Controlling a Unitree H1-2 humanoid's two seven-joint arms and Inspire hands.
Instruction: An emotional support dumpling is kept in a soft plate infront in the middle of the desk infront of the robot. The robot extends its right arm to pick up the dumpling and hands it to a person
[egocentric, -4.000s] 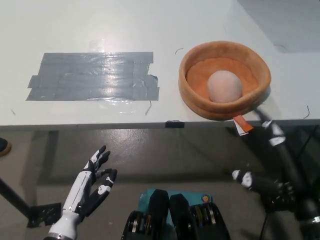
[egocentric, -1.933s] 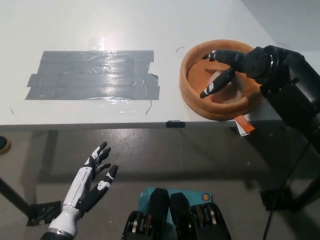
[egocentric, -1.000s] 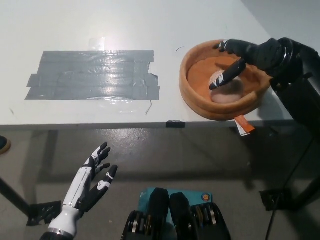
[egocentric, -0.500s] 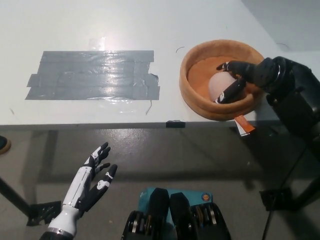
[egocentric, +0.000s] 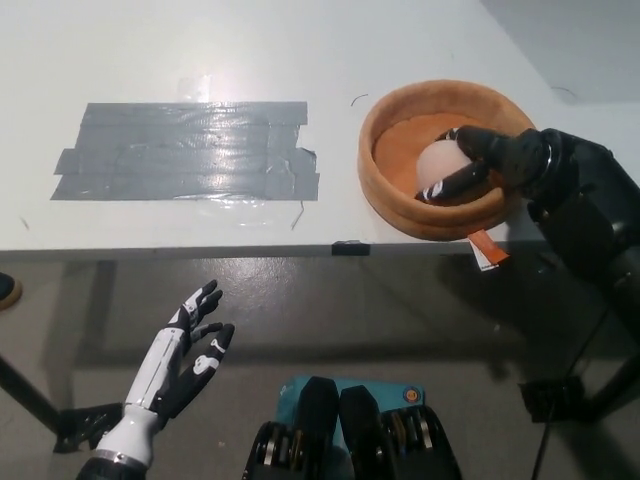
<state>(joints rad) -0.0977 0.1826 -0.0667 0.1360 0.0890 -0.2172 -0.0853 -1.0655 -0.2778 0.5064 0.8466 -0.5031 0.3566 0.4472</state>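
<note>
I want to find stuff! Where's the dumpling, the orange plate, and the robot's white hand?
dumpling (egocentric: 438, 160), head view, its bare pale top.
orange plate (egocentric: 385, 115), head view, its far left rim.
white left hand (egocentric: 190, 345), head view, its palm.

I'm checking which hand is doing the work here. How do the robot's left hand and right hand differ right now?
The left hand is white and hangs below the table edge with its fingers spread, holding nothing. The right hand is black and reaches into the orange plate, its fingers wrapped against the pale dumpling. The left hand is clear of the table; the right hand is over it. Both belong to the same robot.
</note>
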